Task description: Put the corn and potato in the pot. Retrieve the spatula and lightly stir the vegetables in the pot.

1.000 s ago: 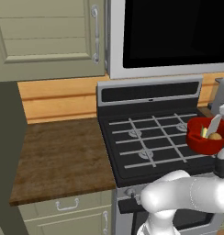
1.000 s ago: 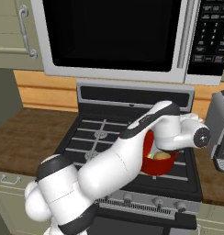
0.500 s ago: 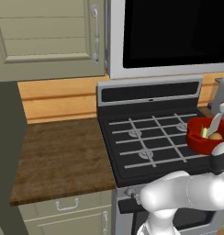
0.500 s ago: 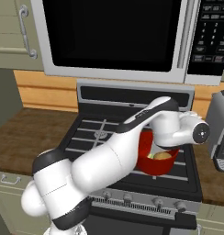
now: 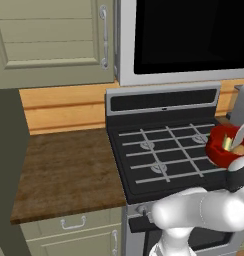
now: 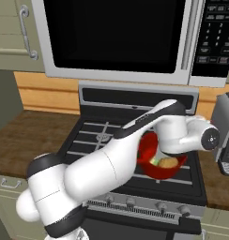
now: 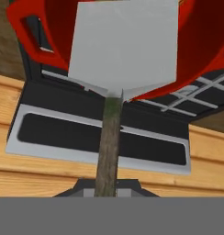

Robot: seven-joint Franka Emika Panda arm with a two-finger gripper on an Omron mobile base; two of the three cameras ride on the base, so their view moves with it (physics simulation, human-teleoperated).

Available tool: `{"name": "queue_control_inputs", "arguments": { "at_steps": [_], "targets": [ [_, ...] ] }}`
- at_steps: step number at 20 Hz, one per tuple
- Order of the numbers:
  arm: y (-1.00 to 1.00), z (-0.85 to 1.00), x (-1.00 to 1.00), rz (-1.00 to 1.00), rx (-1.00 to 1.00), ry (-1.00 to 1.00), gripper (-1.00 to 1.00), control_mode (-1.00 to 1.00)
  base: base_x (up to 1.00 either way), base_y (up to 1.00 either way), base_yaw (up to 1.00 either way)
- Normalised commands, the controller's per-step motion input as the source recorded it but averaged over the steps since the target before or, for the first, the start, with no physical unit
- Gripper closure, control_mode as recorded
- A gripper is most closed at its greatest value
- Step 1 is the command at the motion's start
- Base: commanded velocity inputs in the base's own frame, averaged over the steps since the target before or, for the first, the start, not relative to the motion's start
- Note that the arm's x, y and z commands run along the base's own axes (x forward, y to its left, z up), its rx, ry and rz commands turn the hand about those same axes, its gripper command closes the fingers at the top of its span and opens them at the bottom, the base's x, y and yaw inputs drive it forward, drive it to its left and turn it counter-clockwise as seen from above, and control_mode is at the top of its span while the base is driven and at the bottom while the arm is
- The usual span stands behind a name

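Spatula (image 7: pixel 124 46), clamped in the closed gripper (image 7: pixel 107 193), is stirring corn (image 5: pixel 227 143) and potato (image 6: pixel 168 162) already inside the pot (image 6: pixel 149 150), right of centre in both base views.

Black gas stove (image 5: pixel 164 150), microwave (image 6: pixel 116 37) above, wooden counter (image 5: pixel 69 170) beside.

In the right base view the arm's forearm is covering the left edge of the pot (image 6: pixel 161 165) and the wrist its back right part, so of the vegetables just a sliver of corn (image 6: pixel 155 162) and part of the potato (image 6: pixel 168 162) are showing toward its front. In the left base view the picture's edge at 3 o'clock is cutting off the pot (image 5: pixel 220 150), and the contents are too small to separate clearly. In the hand view the spatula (image 7: pixel 123 46) blade is hiding the pot's inside, and its handle is running off at 6 o'clock into the grey band, concealing the fingers holding it.
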Motion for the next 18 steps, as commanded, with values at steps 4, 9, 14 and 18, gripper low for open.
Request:
{"name": "queue_control_inputs", "arguments": {
  "at_steps": [4,9,14,18],
  "targets": [
    [0.00,0.12,-0.21,-0.02,0.00,0.04,1.00,-1.00,0.00,0.00,0.00],
    [0.10,-0.01,0.10,0.00,0.00,0.01,1.00,-1.00,0.00,0.00,0.00],
    [0.00,-0.25,0.03,0.00,0.00,0.02,1.00,-1.00,0.00,0.00,0.00],
    [0.01,-0.48,0.12,0.00,0.04,0.01,1.00,-1.00,0.00,0.00,0.00]
  ]
}}
